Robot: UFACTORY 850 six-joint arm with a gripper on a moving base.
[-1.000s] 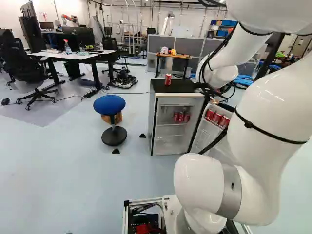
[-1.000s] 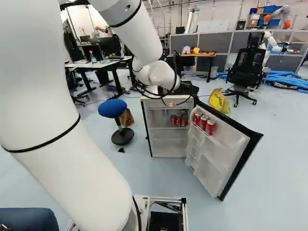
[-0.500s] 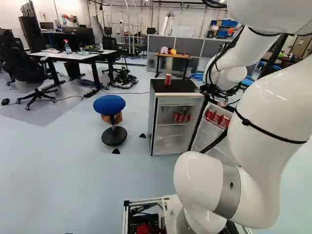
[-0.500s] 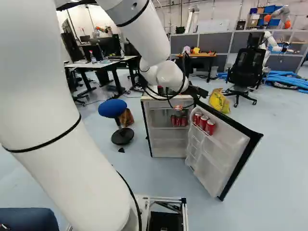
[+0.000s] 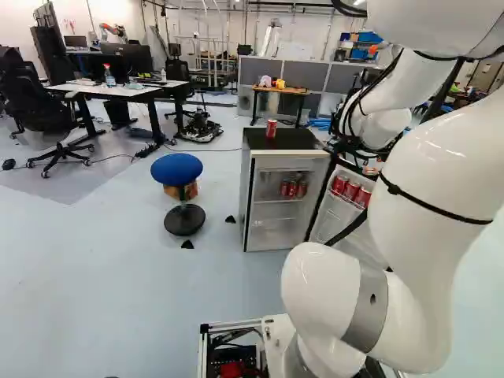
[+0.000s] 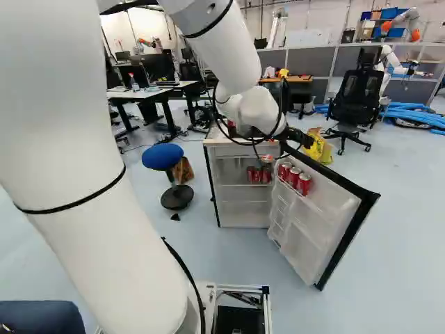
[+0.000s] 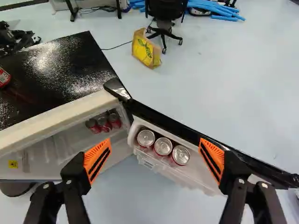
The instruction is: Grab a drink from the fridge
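Left of the fridge (image 5: 264,213) stands a blue stool (image 5: 176,169); on the fridge, one red can (image 5: 271,128); inside it, three shelf cans (image 5: 292,189); near its open door (image 6: 313,229), the fingers (image 6: 267,158), spread wide; ahead of them, three door cans (image 7: 163,147) in the door's rack.

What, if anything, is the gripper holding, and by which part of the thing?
Nothing is held: the gripper is open, and the three cans showing between its fingers stand in the door shelf, with neither finger touching them.
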